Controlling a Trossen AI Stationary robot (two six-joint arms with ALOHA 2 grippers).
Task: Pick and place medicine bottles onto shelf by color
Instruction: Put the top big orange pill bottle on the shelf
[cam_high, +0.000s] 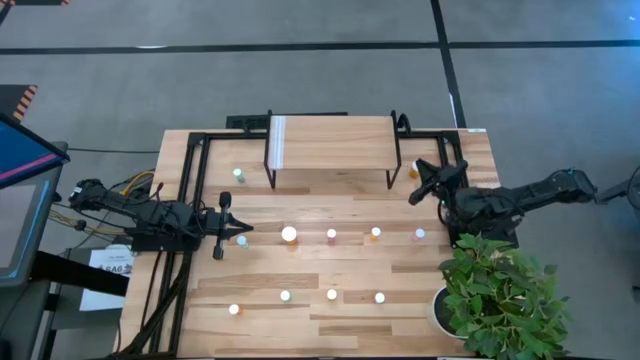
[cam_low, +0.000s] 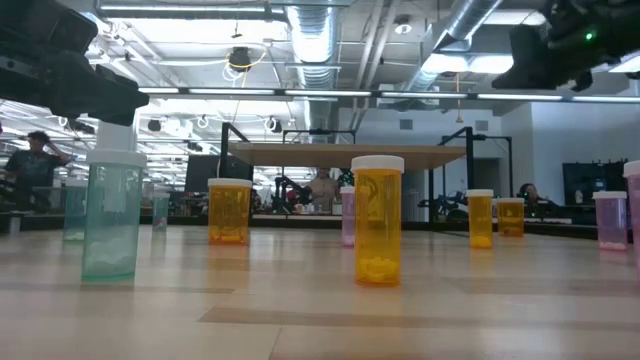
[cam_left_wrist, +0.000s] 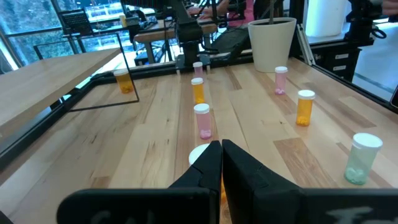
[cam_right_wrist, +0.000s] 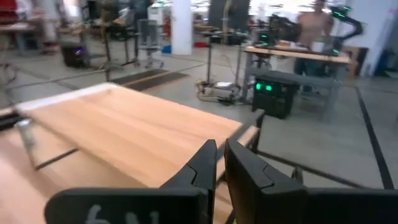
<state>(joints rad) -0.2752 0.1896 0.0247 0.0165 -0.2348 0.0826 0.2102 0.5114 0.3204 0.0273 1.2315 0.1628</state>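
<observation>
The shelf (cam_high: 330, 142) stands at the table's far middle, its top bare (cam_right_wrist: 124, 134). Medicine bottles with white caps stand upright on the table. One row holds a larger orange one (cam_high: 289, 234), a pink one (cam_high: 331, 234), an orange one (cam_high: 375, 233) and a pink one (cam_high: 420, 234). A nearer row (cam_high: 331, 295) holds several more. My left gripper (cam_high: 244, 228) is shut and empty at the table's left, beside a green bottle (cam_high: 241, 240); its fingers (cam_left_wrist: 221, 158) point along the row. My right gripper (cam_high: 418, 184) is slightly open and empty, raised by the shelf's right end (cam_right_wrist: 221, 158).
A green bottle (cam_high: 238, 175) stands left of the shelf and an orange one (cam_high: 413, 172) right of it. A potted plant (cam_high: 500, 295) fills the near right corner. A black frame (cam_high: 190, 190) lies along the table's left side. People show in the room beyond (cam_low: 35, 160).
</observation>
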